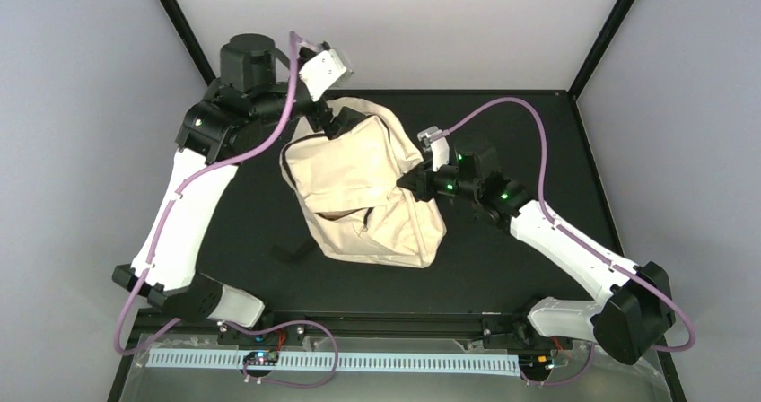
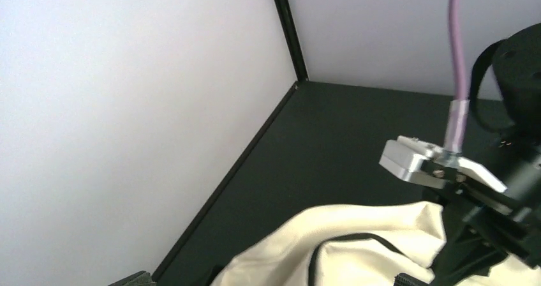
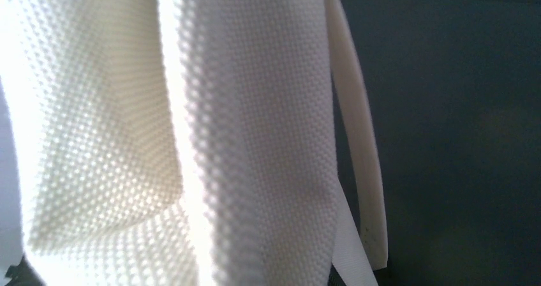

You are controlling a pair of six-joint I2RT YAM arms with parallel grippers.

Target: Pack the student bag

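One bag, one gripper on it, and no telling what's inside

The bag (image 1: 363,191) lies slumped in the middle of the table (image 1: 502,267), looking fairly puffed, with a black strap (image 1: 292,251) poking out at its near left. The left gripper (image 1: 330,122) is at the far left corner and the right gripper (image 1: 413,184) is up against the right edge. The right wrist view is just mesh fabric, so it's really close in. The left gripper is spread, but honestly I can't tell whether the right one is spread or pinching cloth, since its fingers don't show clearly anywhere. Count: one bag, one visible strap, two grippers, and the bag is the only task thing I see. My guess is the loading's mostly done and what's left is tidying or closing, but the opening is hidden, so take that loosely.
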